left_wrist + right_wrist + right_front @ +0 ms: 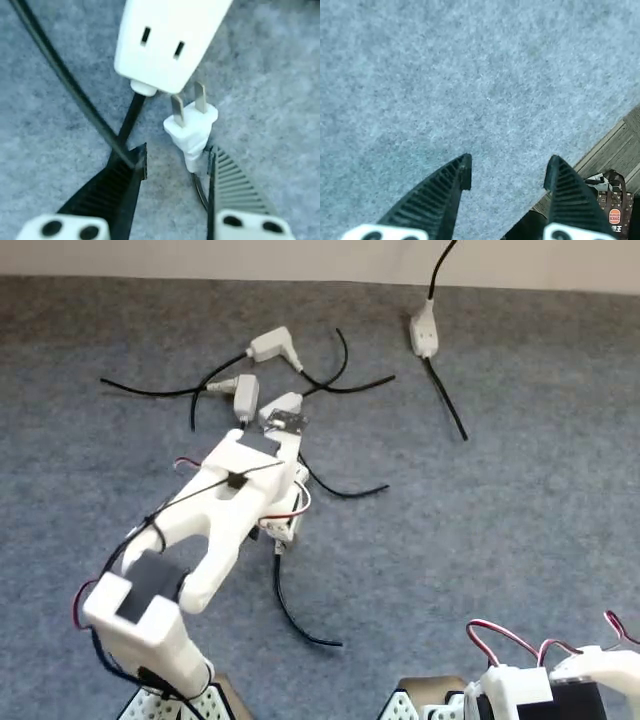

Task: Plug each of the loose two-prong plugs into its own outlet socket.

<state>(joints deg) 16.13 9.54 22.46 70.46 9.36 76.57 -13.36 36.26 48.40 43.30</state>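
One white two-prong plug (pixel 191 127) lies on the grey carpeted surface (pixel 280 100). Its prongs point toward a white outlet socket (pixel 167 40) just beside it, and they stand outside the socket's two slots. A thin cord runs from the plug's tail back along one finger of the left gripper (pixel 176 151). The jaws there are spread apart, with the plug between their tips and not clamped. A black cable (pixel 65 80) leaves the socket's base and another crosses the carpet next to it.

In the high view the left arm (pixel 225 505) stretches out to a tangle of black cords. Two white cord ends (pixel 272 343) lie just past its tip, and a third cord end (pixel 424 332) lies well apart from them; I cannot tell which are plugs and which are sockets.

The right gripper (pixel 509 161) hangs over bare carpet with its jaws released and nothing between them. The right arm (pixel 560 685) sits at the near edge of the surface.
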